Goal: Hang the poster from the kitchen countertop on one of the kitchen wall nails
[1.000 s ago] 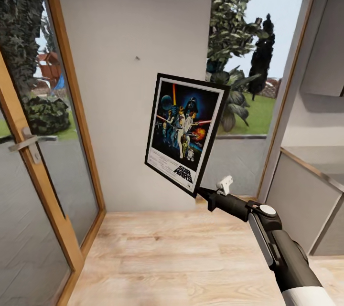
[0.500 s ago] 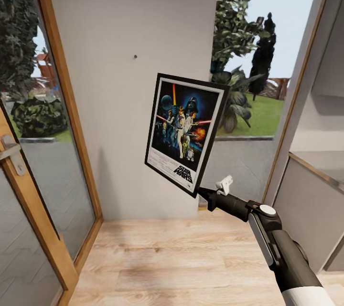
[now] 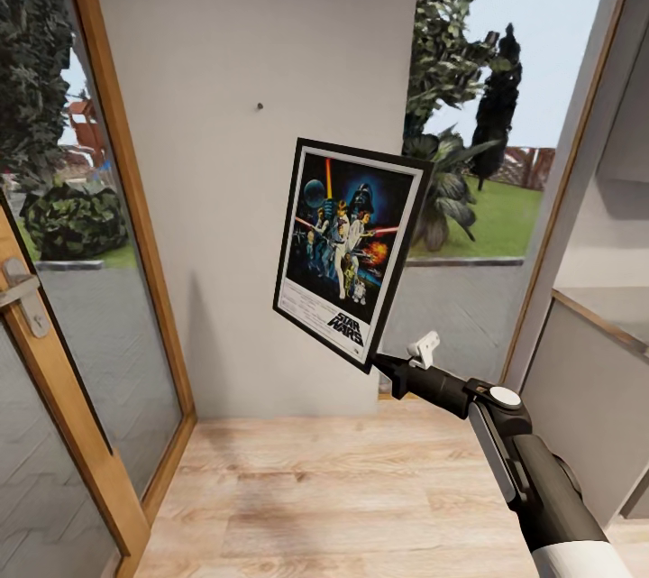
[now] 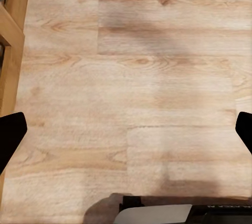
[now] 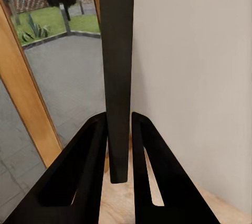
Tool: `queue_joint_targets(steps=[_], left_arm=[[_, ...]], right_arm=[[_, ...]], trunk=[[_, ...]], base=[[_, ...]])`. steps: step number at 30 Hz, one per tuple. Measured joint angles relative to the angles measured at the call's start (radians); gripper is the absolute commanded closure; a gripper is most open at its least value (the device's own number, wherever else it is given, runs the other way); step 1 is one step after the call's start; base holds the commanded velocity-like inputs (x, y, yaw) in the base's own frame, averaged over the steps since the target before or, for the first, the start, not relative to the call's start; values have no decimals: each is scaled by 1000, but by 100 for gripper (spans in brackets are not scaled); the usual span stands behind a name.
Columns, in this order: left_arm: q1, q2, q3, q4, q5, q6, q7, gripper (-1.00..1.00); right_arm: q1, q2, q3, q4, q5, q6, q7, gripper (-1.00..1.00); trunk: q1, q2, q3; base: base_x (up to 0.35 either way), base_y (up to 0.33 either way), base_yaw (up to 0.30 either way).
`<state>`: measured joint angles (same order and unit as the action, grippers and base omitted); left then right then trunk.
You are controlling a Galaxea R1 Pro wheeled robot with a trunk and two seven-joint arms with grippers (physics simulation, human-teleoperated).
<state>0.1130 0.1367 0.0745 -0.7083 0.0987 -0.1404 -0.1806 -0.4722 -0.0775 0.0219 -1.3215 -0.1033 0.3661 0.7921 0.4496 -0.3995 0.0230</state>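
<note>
A plain pale grey wall panel (image 3: 270,46) stood ahead, flanked by glazed wood-framed doors looking onto a garden, with a light wooden floor (image 3: 342,497) below. High on that panel sat the wall nail (image 3: 260,106), a tiny dark speck.

By the look of things, the first half of the job was done: the poster (image 3: 350,249) was off the bench and in the air, carried by the right arm in front of the wall. It hung tilted, its top leaning to the robot's right, and sat lower than the nail and to the right of it, well apart. What was left was to raise it, bring it across to the nail and hang it there.

The right gripper (image 5: 119,148) was pinching the poster's lower corner; in the right wrist view the thin black frame ran edge-on between the two dark fingers (image 5: 89,166), which pressed close on either side of it. The left gripper (image 4: 126,129) pointed down at the floor, its fingertips spread wide at either edge of its own camera's picture, holding nothing.
</note>
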Motion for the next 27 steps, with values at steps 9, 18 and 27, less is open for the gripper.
queue_joint_targets(steps=[9,18,27], left_arm=[[0,0,0,0,0,0,0,-100],[0,0,0,0,0,0,0,-100],[0,0,1,-1,0,0,0,-100]], right_arm=[[0,0,0,-1,0,0,0,100],[0,0,0,-1,0,0,0,100],[0,0,0,-1,0,0,0,100]], trunk=[[0,0,0],[-1,0,0],[-1,0,0]], base=[[3,4,0],[258,0,0],[326,0,0]])
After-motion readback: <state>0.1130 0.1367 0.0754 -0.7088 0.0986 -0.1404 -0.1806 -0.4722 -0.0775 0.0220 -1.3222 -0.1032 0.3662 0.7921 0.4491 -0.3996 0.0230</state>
